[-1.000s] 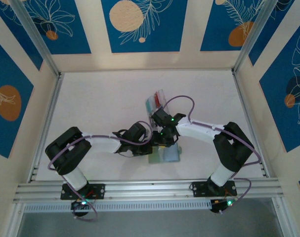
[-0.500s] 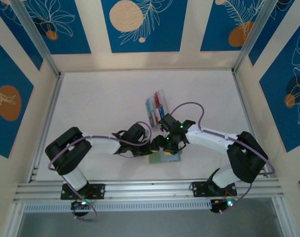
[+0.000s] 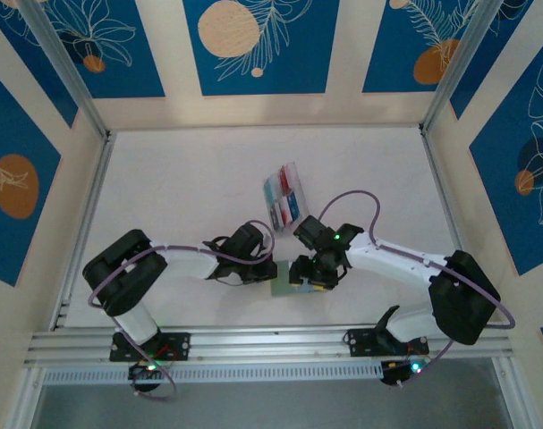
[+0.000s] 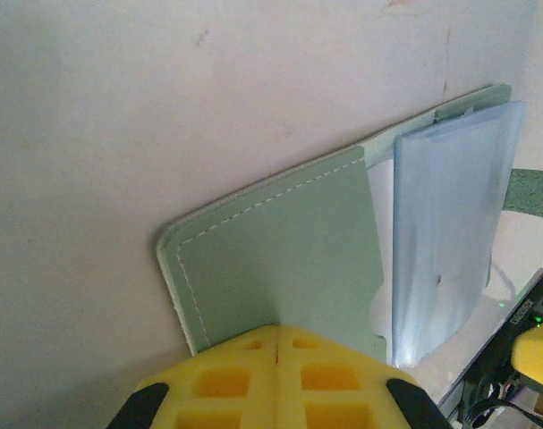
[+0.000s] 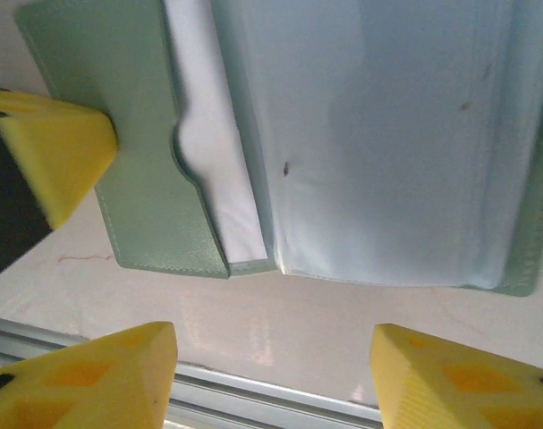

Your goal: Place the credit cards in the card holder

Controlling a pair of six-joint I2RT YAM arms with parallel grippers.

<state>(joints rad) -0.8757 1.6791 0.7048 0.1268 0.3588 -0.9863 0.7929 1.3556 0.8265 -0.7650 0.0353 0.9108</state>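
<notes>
"White worktop point(image 3: 190, 179), blue leaf-print walls round it," says Ines. "Where is the wallet point(image 3: 284, 286)?"

"Lower centre of the overhead view, lying open, with the green flap point(image 4: 280, 250) on the left and the clear sleeves point(image 5: 378, 134) on the right," says Tom. "The left fingers point(image 4: 222, 382) are shut tight at the flap's edge. Whether they pinch it or only press it flat, he cannot tell."

"And the right fingers point(image 5: 101, 375)?"

"Parted, with nothing between them, hovering over the wallet's bottom edge. The cards point(image 3: 283, 198) sit in a clear box point(image 3: 294, 168) just above the wallet."

"So a card needs fetching, probably."

"Likely. The robot should pin the flap firmly, bring a card in flat and square to the pocket mouth, then slide it slowly. A tilted corner could catch the stitched edge or drag the wallet."
</notes>
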